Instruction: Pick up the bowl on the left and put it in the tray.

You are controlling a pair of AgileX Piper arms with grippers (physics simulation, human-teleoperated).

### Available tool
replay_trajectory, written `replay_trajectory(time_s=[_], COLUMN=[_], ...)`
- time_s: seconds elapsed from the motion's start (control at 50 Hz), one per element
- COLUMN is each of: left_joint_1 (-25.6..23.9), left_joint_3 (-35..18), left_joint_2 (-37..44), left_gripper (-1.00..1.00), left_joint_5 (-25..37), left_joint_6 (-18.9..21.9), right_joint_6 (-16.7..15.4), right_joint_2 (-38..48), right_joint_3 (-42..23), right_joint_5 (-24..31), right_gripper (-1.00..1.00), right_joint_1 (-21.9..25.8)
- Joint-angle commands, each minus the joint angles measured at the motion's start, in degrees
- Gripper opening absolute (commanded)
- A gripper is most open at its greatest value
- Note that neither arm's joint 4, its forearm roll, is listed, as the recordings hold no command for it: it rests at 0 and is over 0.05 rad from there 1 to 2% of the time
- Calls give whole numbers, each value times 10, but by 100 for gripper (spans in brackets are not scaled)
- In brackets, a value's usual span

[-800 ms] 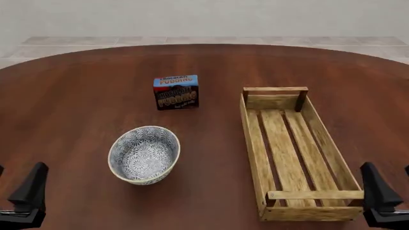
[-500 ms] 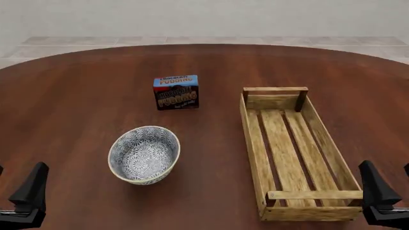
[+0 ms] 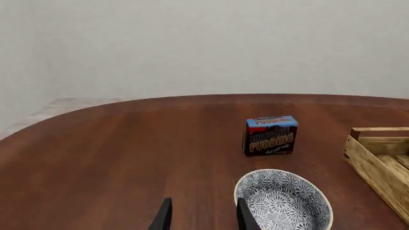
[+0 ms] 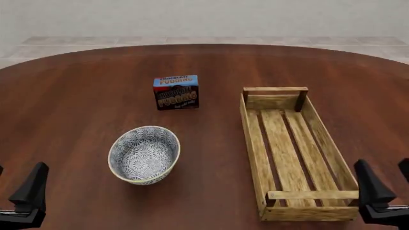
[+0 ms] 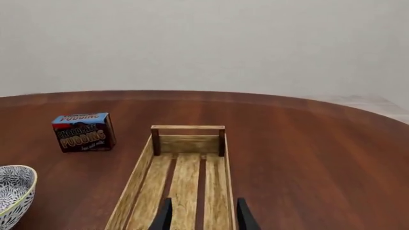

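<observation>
So the blue-and-white floral bowl (image 4: pixel 144 154) sits upright on the round wooden table (image 4: pixel 76 96), on the left half, nearer the arms' side than the far edge. Nothing's touching it. The slatted wooden crate (image 4: pixel 295 153) lies on the right half, its long side running away from the arms, well apart from the bowl, and nothing's in it. Behind the bowl, farther out, a chocolate pudding box (image 4: pixel 176 92) stands upright with its label facing the arms.

Left gripper (image 4: pixel 13 196) is down at the near left corner of the front view, low and off to the side of the bowl, not in contact with it. In the left wrist view its two dark fingers (image 3: pixel 164 216) are spread with a gap between them and hold nothing, with the bowl just beside one finger.

Right gripper (image 4: pixel 390 191) is at the near right corner, just beside the crate's near end. Its wrist camera shows the fingers (image 5: pixel 244 216) parted too, holding nothing, looking down the crate's length.
</observation>
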Motion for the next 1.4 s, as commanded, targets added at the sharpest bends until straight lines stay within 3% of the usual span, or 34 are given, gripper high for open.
replay_trajectory(time_s=[0.02, 0.28, 0.32, 0.58, 0.62, 0.68, 1.0, 1.4], left_joint_1=[0, 0, 0, 0, 0, 0, 0, 0], left_joint_3=[0, 0, 0, 0, 0, 0, 0, 0], left_joint_2=[0, 0, 0, 0, 0, 0, 0, 0], left_gripper=[100, 100, 100, 100, 100, 100, 100, 100], left_joint_5=[0, 0, 0, 0, 0, 0, 0, 0], left_joint_6=[0, 0, 0, 0, 0, 0, 0, 0], right_joint_6=[-15, -31, -47, -46, -25, -18, -37, -35], right_joint_2=[37, 102, 111, 142, 157, 169, 217, 263], right_joint_3=[-3, -20, -23, -42, -48, -53, -61, -97], right_joint_5=[-29, -76, -85, -94, -97, -98, -121, -101], right_gripper=[100, 100, 100, 100, 100, 100, 100, 100], right_joint_1=[29, 71, 81, 115, 125, 133, 162, 199])
